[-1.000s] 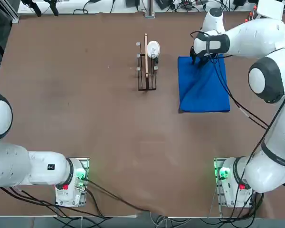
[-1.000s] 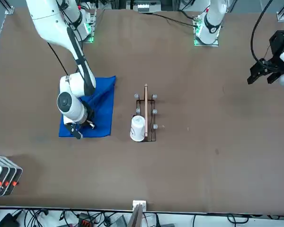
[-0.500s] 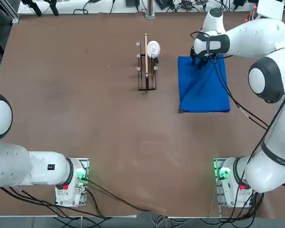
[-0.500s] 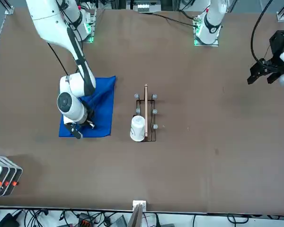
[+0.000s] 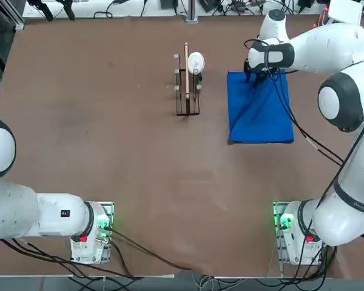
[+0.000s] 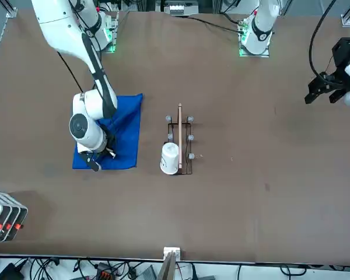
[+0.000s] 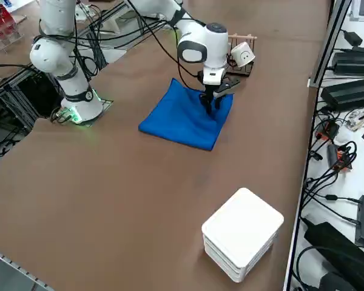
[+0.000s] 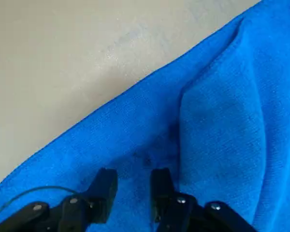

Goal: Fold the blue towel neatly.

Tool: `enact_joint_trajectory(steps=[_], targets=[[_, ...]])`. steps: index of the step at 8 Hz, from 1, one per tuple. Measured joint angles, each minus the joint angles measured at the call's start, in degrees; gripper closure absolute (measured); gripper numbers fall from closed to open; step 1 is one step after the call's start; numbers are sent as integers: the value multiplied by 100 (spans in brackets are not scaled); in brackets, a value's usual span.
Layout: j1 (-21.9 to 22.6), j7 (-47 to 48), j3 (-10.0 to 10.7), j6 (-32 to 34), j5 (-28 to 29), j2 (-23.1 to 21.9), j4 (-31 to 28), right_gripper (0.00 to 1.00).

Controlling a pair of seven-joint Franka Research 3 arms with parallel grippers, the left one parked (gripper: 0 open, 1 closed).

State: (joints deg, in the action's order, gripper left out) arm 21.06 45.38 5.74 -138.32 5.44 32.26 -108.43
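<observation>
**Right gripper over far edge of towel, fingers narrowly apart, nothing gripped**

The blue towel (image 5: 259, 109) lies on the table (image 5: 109, 151) in its far right part, already doubled: the wrist view shows an upper layer lying over a lower one, with a diagonal crease across the top. The right gripper (image 8: 131, 191) points down at the towel's far edge, near the corner on the rack side. Its fingers (image 8: 105, 186) stand a narrow gap apart, tips just above or barely on the cloth; no fabric is pinched between them. Judgement: the stance suits pressing or pinching the edge for another fold. The wooden rack (image 5: 187, 85) and a white cup (image 5: 195, 61) stand just beside the towel, apart from it.
</observation>
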Motion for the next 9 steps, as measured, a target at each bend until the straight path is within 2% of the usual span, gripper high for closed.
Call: enact_joint_trajectory(steps=[9], targets=[[-67,0,9,307,0,-7,-30,55]])
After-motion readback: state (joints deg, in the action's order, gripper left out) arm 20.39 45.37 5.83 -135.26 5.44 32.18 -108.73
